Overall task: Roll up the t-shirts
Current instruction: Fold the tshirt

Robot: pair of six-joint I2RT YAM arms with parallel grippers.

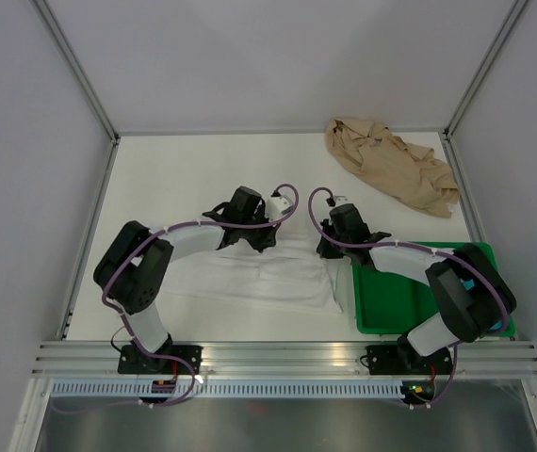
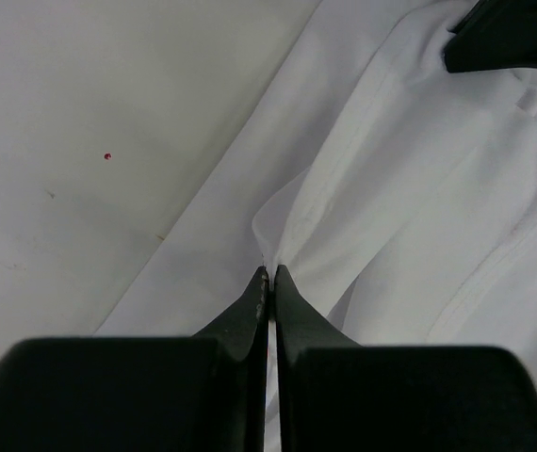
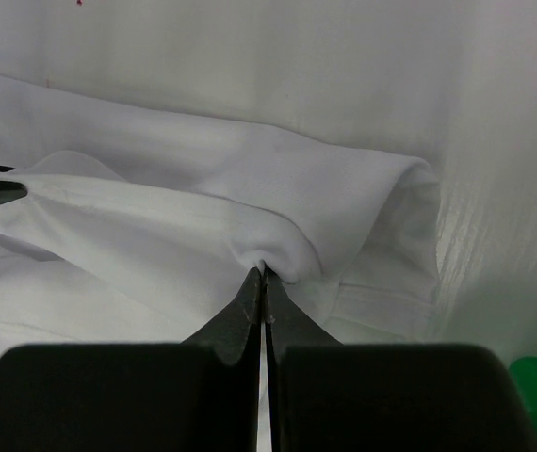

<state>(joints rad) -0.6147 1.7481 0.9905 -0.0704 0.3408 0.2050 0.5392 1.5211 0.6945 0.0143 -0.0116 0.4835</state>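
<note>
The white t-shirt [image 1: 250, 281] lies spread flat across the near middle of the table [image 1: 184, 179], between the 2 arms, with its right end touching or just beside the green tray [image 1: 363, 320]. Both arms reach over its far edge, which suggests that the cloth is being gathered there to start or tighten a roll toward the bases.

The left gripper [image 2: 268, 273] has its fingers pressed together on a thin ridge of white fabric, a seam line running up from the pinch point. The right gripper [image 3: 263, 273] is likewise clamped on a small fold of the same shirt, just beside an open hem or sleeve end that curls up at the right. Holding the edge at 2 points near each other probably keeps the cloth straight, so it turns over evenly rather than bunching at 1 side.

The tan t-shirt [image 1: 391, 174] sits crumpled in the far right corner, well apart from both grippers and apparently not yet rolled. The tray looks empty except for something blue at its right side, likely waiting for finished rolls. I judge the task to be at an early stage.
</note>
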